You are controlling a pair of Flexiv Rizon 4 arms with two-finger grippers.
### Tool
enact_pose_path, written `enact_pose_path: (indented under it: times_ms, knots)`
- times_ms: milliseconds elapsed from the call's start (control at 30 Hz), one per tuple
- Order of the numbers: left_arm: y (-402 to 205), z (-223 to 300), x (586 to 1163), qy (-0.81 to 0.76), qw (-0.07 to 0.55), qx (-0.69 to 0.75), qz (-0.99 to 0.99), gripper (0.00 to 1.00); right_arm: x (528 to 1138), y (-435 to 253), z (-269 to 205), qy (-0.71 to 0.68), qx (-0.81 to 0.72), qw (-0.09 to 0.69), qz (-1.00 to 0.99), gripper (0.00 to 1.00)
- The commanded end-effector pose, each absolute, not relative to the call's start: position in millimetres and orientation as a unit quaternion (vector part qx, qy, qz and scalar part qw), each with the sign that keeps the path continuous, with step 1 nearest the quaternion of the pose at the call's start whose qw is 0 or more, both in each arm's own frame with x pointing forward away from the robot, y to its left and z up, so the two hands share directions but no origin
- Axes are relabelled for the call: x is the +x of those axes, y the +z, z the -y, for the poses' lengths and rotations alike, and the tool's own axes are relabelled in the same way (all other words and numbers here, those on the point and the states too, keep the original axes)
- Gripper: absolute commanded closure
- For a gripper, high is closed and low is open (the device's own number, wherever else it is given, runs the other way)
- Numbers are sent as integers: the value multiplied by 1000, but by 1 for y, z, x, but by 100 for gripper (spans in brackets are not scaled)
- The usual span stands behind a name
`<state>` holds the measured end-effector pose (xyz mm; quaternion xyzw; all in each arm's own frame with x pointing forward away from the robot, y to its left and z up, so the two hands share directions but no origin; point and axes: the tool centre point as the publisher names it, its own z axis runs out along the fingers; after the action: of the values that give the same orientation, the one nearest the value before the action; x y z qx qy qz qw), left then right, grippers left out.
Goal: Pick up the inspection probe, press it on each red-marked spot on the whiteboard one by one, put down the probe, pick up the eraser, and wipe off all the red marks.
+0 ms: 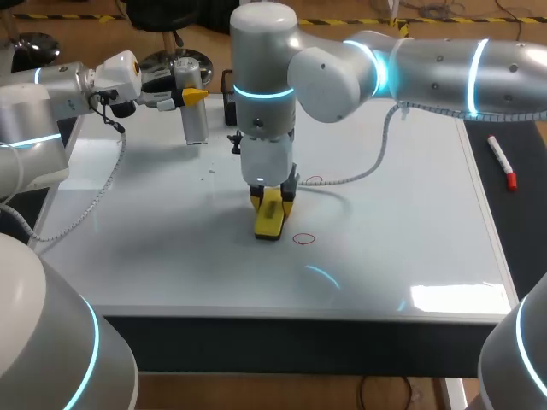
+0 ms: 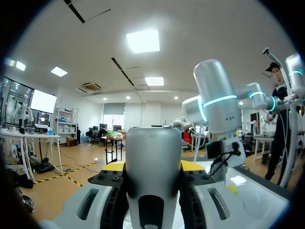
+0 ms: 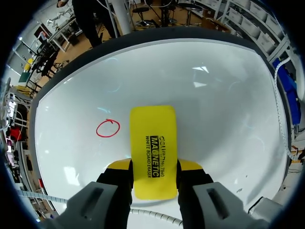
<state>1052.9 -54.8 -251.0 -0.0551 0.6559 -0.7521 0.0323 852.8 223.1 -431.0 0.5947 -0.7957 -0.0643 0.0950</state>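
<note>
The right arm reaches in to the middle of the whiteboard (image 1: 410,222), where the right pincer (image 1: 272,201) (image 3: 155,167) points down and grips a yellow eraser (image 1: 270,220) (image 3: 153,143) by its long sides, the block lying flat on the board. A hand-drawn red circle (image 1: 303,239) (image 3: 108,128) sits just beside the eraser, not touched by it. At the far left corner the left pincer (image 1: 192,96) (image 2: 152,165) is clamped on the silver inspection probe (image 1: 197,124) (image 2: 153,143), which hangs upright. I cannot tell whether its tip meets the board. A red-capped marker pen (image 1: 500,162) lies on the dark surface by the board's right edge
</note>
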Motion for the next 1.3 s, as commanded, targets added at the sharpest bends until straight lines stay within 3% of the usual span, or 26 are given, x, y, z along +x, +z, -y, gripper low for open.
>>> enact_pose_path:
  times_ms: [33, 433, 833, 1300]
  knots:
    - [-250, 55, 1052, -752, 34, -56, -656, 100, 850, -426, -226, -59, 600, 94, 792, 100]
    - [-250, 55, 1052, -752, 34, -56, -656, 100, 868, -368, -270, -36, 643, 64, 762, 100]
    - [-250, 55, 1052, -752, 34, -56, -656, 100, 878, -406, -282, -49, 651, 72, 754, 100]
    - [-250, 55, 1052, -752, 34, -56, -656, 100, 875, -431, -262, -57, 641, 85, 761, 100]
